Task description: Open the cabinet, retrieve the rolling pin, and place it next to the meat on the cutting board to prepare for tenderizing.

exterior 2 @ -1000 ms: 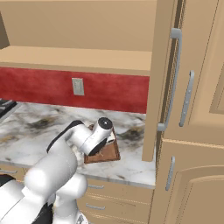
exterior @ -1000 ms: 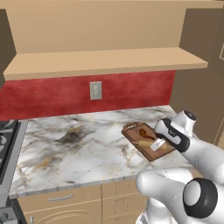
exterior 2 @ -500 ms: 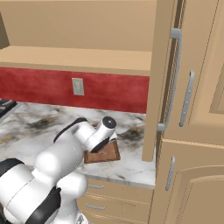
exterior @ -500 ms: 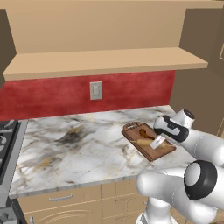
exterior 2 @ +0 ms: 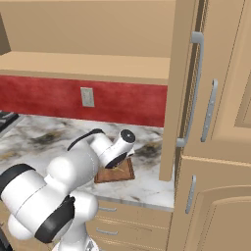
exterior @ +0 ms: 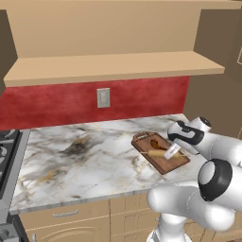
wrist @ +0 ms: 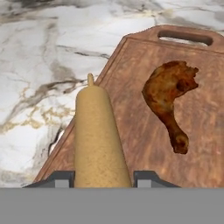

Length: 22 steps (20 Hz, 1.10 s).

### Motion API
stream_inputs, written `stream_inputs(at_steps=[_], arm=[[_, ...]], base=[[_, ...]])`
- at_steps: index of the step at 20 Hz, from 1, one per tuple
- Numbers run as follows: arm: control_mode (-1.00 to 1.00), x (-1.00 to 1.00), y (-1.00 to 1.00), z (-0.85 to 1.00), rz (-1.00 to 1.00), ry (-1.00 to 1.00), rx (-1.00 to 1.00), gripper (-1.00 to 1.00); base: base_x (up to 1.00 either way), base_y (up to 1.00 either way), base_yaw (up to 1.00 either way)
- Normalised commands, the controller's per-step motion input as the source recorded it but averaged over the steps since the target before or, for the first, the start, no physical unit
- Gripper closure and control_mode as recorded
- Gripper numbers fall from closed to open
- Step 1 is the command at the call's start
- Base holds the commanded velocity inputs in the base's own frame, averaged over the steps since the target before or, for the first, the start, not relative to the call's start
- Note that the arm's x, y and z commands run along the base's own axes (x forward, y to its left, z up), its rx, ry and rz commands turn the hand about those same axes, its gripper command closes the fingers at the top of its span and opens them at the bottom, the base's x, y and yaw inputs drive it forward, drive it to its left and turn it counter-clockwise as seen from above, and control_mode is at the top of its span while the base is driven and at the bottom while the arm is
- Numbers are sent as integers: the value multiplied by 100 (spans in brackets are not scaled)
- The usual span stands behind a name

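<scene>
So the pincer (wrist: 103, 178) sits at the bottom middle of the hand view, and its two dark fingertips (wrist: 59, 178) are snug against either side of the rolling pin (wrist: 98, 135), so it's clamped on it. The pin runs straight up the middle of that frame from between the tips, with its thin handle poking out at the far end, right over the left edge of the cutting board (wrist: 131, 113). Can't tell for sure if the pin is touching the board or just above it.

To the right of the pin in the hand view, a little apart, the meat (wrist: 168, 98) lies on the board, its thin tail pointing down the frame. The board's handle slot is at the upper right.

In the left base view the pincer (exterior: 172, 152) is right of centre, with the rolling pin (exterior: 156, 153) sticking out to its left across the cutting board (exterior: 177, 164), just below the meat (exterior: 154, 142). The board rests on the marble countertop (exterior: 80, 156).

In the right base view the cabinet (exterior 2: 184, 88) door stands open at the right, edge-on.
</scene>
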Motion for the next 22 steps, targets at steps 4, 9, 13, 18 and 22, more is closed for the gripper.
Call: stream_inputs(at_steps=[4, 9, 13, 18, 22], arm=[[-100, 0, 0, -6, 0, 0, 0, -100], [-100, -1, 1, 2, 0, -2, 0, -100], [-100, -9, 6, 18, 0, -3, 0, -100], [-100, -10, 23, 31, 0, -5, -2, -100], [-100, -15, 29, 38, 0, -4, -5, -100]], base=[[0, 0, 0], [0, 0, 0], [0, 0, 0], [0, 0, 0], [0, 0, 0]])
